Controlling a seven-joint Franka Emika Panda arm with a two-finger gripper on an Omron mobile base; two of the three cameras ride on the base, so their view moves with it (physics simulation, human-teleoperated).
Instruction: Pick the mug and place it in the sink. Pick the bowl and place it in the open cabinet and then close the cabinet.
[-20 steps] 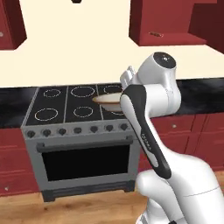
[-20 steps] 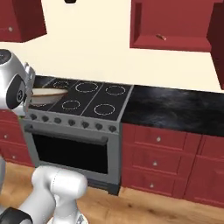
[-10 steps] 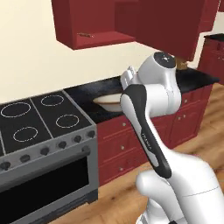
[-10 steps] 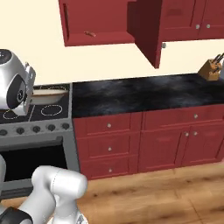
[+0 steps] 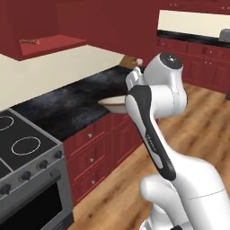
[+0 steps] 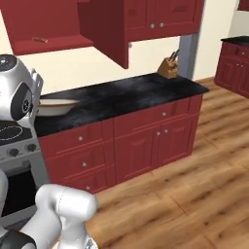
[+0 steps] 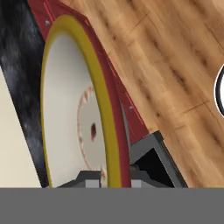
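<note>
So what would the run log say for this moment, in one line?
fingers: shut on bowl rim | bowl: carried above counter | cabinet: door open

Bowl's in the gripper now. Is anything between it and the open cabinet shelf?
Nothing visible blocks it. The gripper is shut on the bowl over the black counter. The cabinet above is open, its door swung outward to one side, and a small object lies on the shelf.

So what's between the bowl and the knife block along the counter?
In the right base view, just bare black countertop runs from the bowl, shut in the hand, to the knife block; the open cabinet door hangs above that stretch.
</note>
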